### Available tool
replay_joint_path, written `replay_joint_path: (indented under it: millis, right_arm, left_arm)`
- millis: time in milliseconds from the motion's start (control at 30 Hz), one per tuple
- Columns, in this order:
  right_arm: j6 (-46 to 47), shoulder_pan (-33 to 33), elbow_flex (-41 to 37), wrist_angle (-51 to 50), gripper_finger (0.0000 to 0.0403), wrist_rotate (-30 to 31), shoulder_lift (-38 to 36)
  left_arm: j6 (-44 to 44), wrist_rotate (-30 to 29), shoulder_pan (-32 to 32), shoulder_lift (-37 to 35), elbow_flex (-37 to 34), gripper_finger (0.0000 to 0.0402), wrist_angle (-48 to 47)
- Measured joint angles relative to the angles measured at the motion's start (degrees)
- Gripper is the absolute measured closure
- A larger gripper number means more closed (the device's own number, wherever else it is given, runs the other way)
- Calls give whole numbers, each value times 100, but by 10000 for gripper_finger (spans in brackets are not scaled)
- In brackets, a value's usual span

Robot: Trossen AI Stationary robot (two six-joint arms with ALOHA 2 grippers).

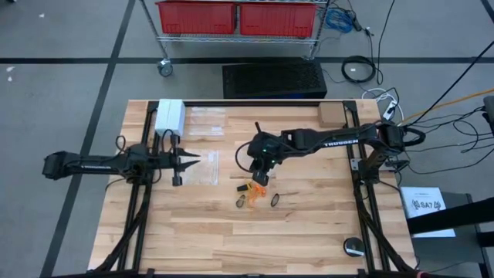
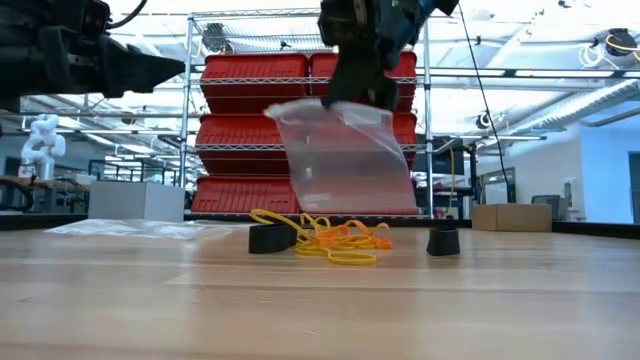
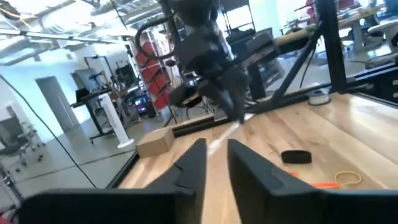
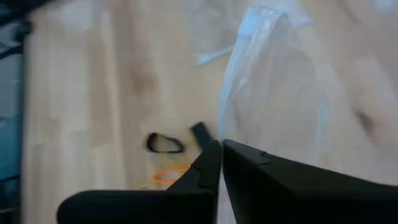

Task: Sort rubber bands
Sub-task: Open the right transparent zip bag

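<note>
Right tool (image 1: 260,176) hangs over the middle of the worktop (image 1: 231,239), fingers pinched together on the top edge of a clear plastic bag (image 2: 350,160). The bag dangles above the wood; it looks empty, though its film is too hazy to be sure.

Rubber bands (image 2: 335,240) lie loose in a small tangle on the worktop, just below and beside the hanging bag: orange and yellowish loops knotted together, with black ones (image 1: 275,200) lying just beside. None visibly inside any bag.

Left tool (image 1: 187,160) waits off to the left side, clear of the bands, fingers parted a little with nothing between them. Flat clear bags (image 1: 204,123) rest on the wood near it and toward the far edge.

Judgement: sorting is barely begun. A bag is lifted ready, but every band in sight remains unsorted on the wood.
</note>
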Motion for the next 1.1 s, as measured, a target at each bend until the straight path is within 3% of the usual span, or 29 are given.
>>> replay_joint_path:
  millis: [200,733,900,1100]
  right_arm:
    - [-1,169,28,471,399,-416,-7]
    - [65,351,26,677,399,-426,-9]
    - [67,425,26,684,399,-424,-9]
    - [108,508,26,730,399,-426,-9]
  left_arm:
    - [702,27,-114,1132,24,270,873]
    - [1826,6,-699,3737,1425,267,1275]
    - [1851,-15,-702,4187,1713,267,1290]
    - [1853,-167,-702,4254,1849,267,1278]
